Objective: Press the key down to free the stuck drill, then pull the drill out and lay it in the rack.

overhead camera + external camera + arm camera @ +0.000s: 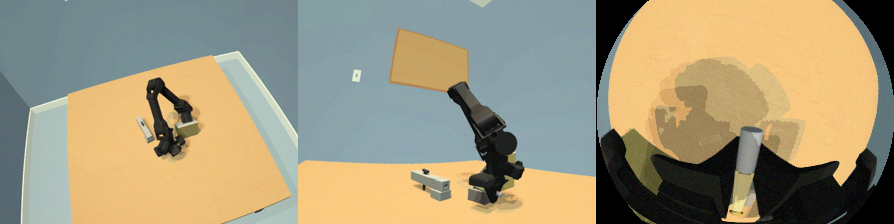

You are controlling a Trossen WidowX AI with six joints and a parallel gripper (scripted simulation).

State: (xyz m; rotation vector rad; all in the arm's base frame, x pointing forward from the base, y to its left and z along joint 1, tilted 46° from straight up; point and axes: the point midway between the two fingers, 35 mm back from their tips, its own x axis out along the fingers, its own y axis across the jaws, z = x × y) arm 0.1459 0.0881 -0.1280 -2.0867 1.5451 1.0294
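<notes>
Down low over the orange table top, we see our gripper clamped on the drill, a slim grey cylinder. In the wrist view the drill stands out from between the dark fingers, its blunt end pointing away from us over the shadowed table surface. From the exterior view only the drill's pale tip shows, poking out to the right of the gripper, just above the table. Beside the gripper, on its left, sits a low grey block; we cannot tell whether they touch. Well to the left lies the long grey housing with the small dark key standing on its top. Behind the arm we see an olive box.
</notes>
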